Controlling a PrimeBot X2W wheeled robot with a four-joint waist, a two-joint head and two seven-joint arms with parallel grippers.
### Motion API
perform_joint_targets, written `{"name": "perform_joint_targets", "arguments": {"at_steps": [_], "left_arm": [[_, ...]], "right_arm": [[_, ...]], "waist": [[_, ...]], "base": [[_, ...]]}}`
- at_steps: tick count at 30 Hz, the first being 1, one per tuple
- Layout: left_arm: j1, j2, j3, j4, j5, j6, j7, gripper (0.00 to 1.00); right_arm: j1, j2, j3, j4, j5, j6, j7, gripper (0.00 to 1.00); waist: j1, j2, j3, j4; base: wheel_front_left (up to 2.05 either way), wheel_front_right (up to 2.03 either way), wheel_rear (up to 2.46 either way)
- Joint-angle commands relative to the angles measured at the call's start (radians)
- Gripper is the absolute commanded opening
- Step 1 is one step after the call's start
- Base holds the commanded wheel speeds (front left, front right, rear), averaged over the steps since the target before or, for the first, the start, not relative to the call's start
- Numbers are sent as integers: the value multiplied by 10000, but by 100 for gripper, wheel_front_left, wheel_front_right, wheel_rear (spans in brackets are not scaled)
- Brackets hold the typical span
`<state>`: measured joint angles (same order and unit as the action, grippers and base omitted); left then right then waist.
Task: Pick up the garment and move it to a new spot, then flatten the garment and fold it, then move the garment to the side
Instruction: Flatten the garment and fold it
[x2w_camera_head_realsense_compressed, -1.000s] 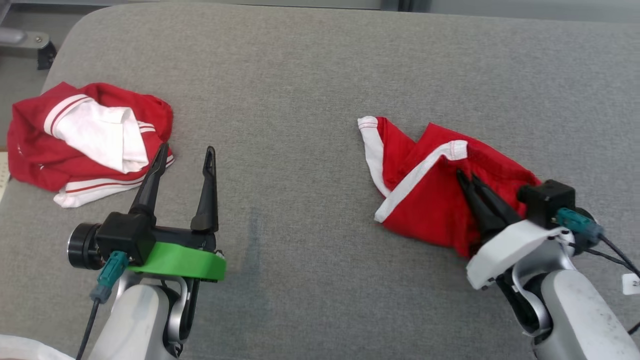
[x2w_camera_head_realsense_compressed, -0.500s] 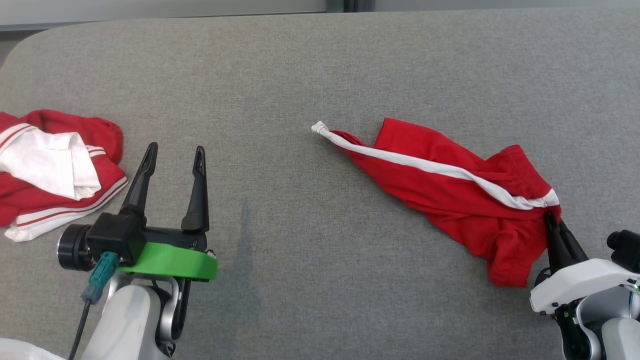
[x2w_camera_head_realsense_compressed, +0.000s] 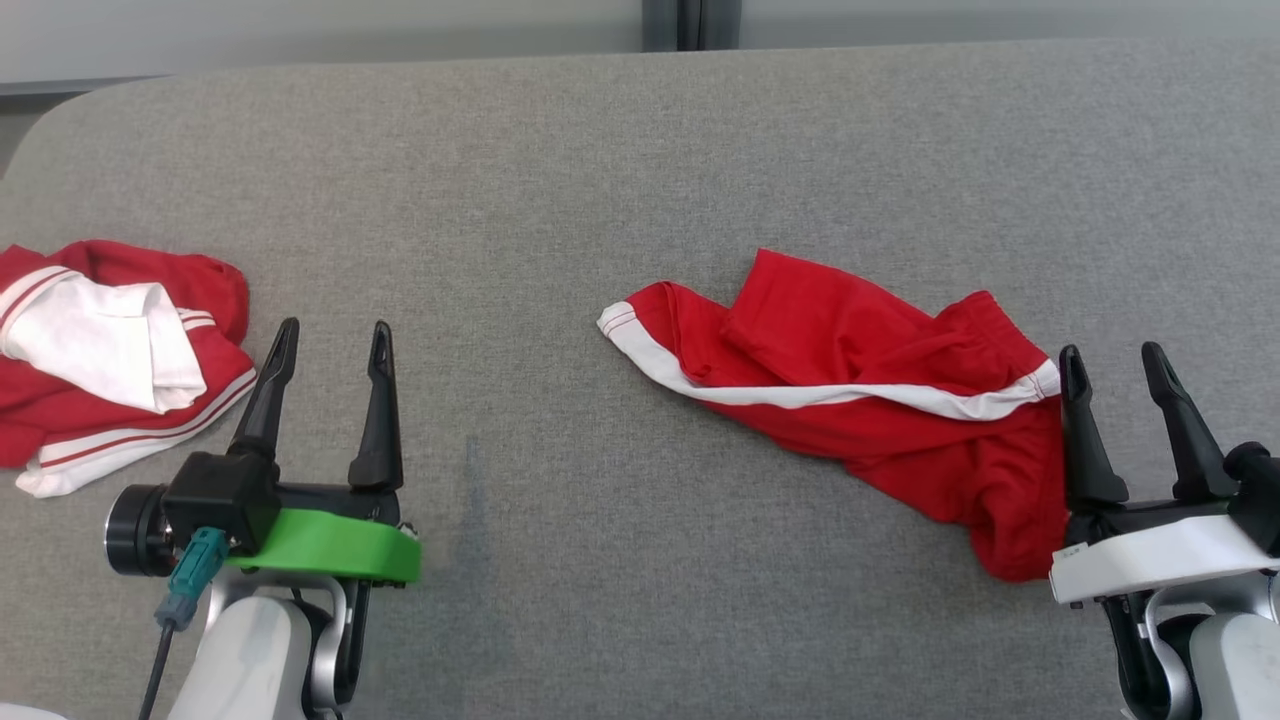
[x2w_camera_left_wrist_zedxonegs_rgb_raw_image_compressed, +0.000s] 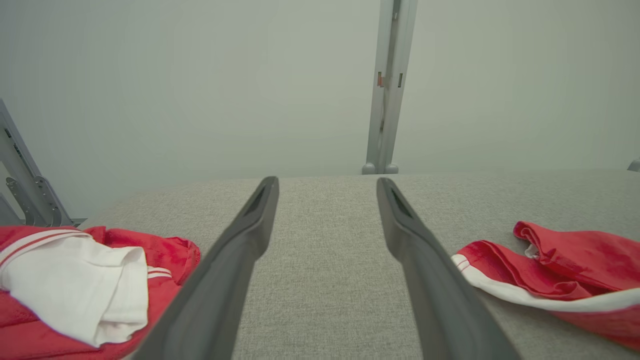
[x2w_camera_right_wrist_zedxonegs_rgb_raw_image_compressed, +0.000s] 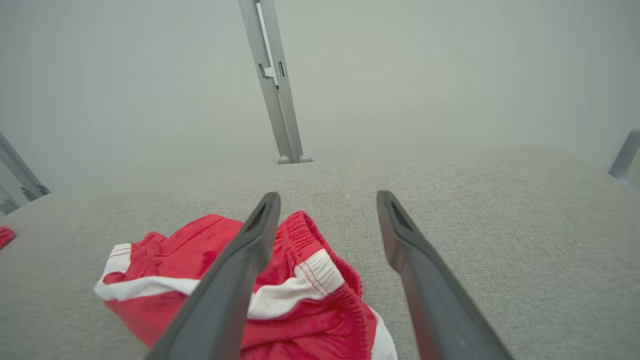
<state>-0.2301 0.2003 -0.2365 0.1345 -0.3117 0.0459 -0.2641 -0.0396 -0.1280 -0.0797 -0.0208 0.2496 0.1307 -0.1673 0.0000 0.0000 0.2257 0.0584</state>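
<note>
Where the grey padded table (x2w_camera_head_realsense_compressed: 600, 180) rounds off at its left end, a crumpled red-and-white pile of clothing (x2w_camera_head_realsense_compressed: 110, 360) lies partly cut by the head view's edge. Just to its right the left gripper (x2w_camera_head_realsense_compressed: 334, 327) hangs over bare table, fingers pointing away from the robot, jaws wide apart with grey fabric showing between them. Its left finger comes near the pile's lower right corner without touching it. In the left wrist view the same pile (x2w_camera_left_wrist_zedxonegs_rgb_raw_image_compressed: 75, 285) sits at the lower left, and a grey metal post (x2w_camera_left_wrist_zedxonegs_rgb_raw_image_compressed: 387, 85) stands behind the table's far edge.

Right of centre, well apart from the pile, the garment (x2w_camera_head_realsense_compressed: 850, 400) lies loose on the table: red shorts with a white stripe running along them, rumpled and partly folded over themselves, the white-edged leg end pointing left and the bunched waistband toward the right. At the garment's right end the right gripper (x2w_camera_head_realsense_compressed: 1111, 350) has its jaws spread wide, holding nothing. In the right wrist view its left finger (x2w_camera_right_wrist_zedxonegs_rgb_raw_image_compressed: 235, 280) crosses in front of the garment (x2w_camera_right_wrist_zedxonegs_rgb_raw_image_compressed: 300, 295); whether it touches the cloth cannot be told, while the other finger stands over bare table.
</note>
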Motion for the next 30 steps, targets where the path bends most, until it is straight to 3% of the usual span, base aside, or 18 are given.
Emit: {"name": "perform_joint_targets", "arguments": {"at_steps": [1,7,17,23,30], "left_arm": [[183,30,47,24,-63,66,-2,100],[610,155,136,72,-157,172,12,100],[750,306,83,-124,-166,282,189,100],[12,224,-499,-197,-23,-89,855,100],[-2045,-372,-1887,783,-121,-1051,3309,100]], "right_arm": [[183,-96,92,-242,-145,1,-68,100],[765,51,364,-1330,-356,1,249,100],[996,293,175,-1706,-361,1,542,100],[880,339,129,-1746,-398,1,681,100],[448,247,343,-1774,-358,1,794,100]], "waist": [[0,0,-174,-25],[0,0,-545,-76],[0,0,-516,-112],[0,0,-216,-149],[0,0,676,-524]], "base": [[0,0,0],[0,0,0],[0,0,0],[0,0,0],[0,0,0]]}}
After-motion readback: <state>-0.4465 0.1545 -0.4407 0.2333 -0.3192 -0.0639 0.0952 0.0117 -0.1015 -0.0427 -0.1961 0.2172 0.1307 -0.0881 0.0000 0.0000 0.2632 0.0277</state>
